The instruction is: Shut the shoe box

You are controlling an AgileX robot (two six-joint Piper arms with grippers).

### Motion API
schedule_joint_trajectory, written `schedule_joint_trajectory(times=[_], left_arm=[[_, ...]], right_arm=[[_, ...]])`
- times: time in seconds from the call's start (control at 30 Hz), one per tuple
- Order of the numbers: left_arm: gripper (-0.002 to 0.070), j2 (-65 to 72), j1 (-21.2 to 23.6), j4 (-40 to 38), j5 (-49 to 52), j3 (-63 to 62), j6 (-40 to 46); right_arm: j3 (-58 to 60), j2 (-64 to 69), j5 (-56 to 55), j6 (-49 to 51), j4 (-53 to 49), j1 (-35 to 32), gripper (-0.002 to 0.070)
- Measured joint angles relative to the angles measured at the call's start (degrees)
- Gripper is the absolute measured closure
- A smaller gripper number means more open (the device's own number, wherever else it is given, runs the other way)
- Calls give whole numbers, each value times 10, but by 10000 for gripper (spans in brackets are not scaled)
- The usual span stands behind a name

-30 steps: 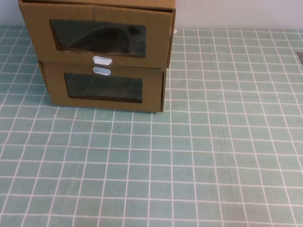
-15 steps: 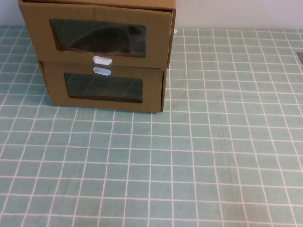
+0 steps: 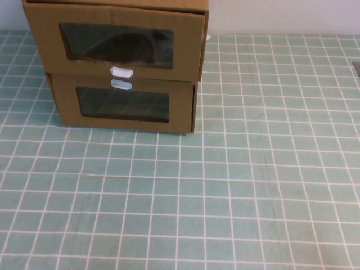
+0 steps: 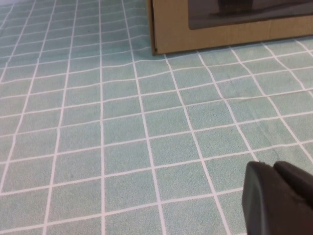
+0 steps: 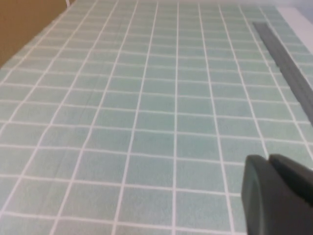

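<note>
Two brown cardboard boxes are stacked at the table's far left in the high view. The upper one is the shoe box (image 3: 118,25), with a clear window and its white pull tab (image 3: 121,71) below it; its front stands slightly forward of the lower box. The lower box (image 3: 126,121) has its white tab (image 3: 120,84) above its window. Neither arm shows in the high view. My left gripper (image 4: 274,169) is shut and empty above the mat, short of the lower box's corner (image 4: 171,39). My right gripper (image 5: 270,161) is shut and empty over the mat.
A green mat with a white grid (image 3: 236,185) covers the table. A grey strip (image 5: 286,68) runs along the table's right edge and also shows in the high view (image 3: 356,67). A brown cardboard side (image 5: 24,24) sits at the right wrist view's corner.
</note>
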Motion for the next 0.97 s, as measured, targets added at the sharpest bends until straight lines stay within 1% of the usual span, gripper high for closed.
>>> schedule_joint_trajectory(times=[0.1,0.37,0.97], left_arm=[[680,0,0,0,0,0,0],[680,0,0,0,0,0,0],[680,0,0,0,0,0,0]], right_arm=[[0,0,18,10,-9,0,690],[0,0,20,40,-10,0,690],[0,0,20,44,-10,0,690]])
